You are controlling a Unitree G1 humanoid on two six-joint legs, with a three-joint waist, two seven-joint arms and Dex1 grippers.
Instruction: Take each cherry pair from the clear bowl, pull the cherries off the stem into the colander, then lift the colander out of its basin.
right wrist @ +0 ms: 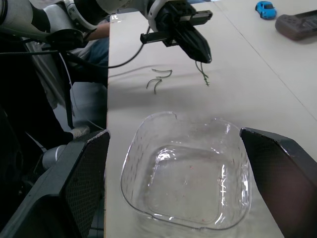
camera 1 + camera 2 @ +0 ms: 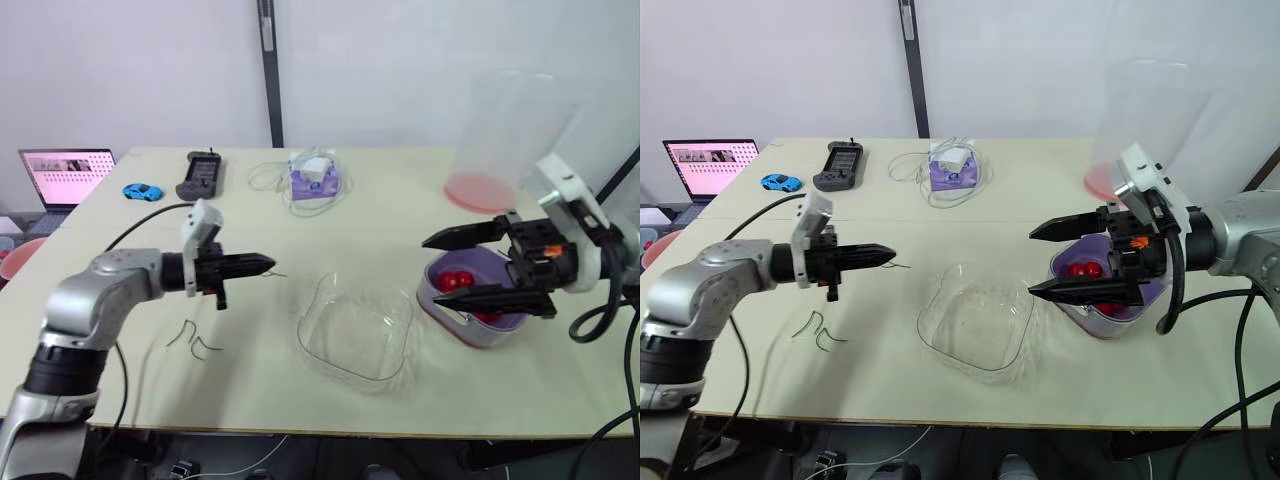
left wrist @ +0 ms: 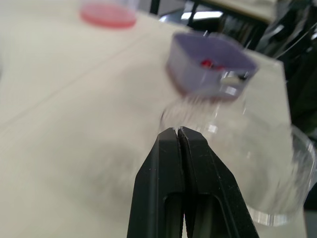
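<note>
Clearly apart: left end effector (image 2: pixel 268 264), clear bowl (image 2: pixel 352 352)

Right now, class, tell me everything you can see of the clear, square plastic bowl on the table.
The clear, square plastic bowl has rounded corners and a flared rim. It stands upright and empty on the beige table, with only faint reddish specks on its base. It sits close beside the purple basin on the robot's right; whether they touch is unclear.
</note>
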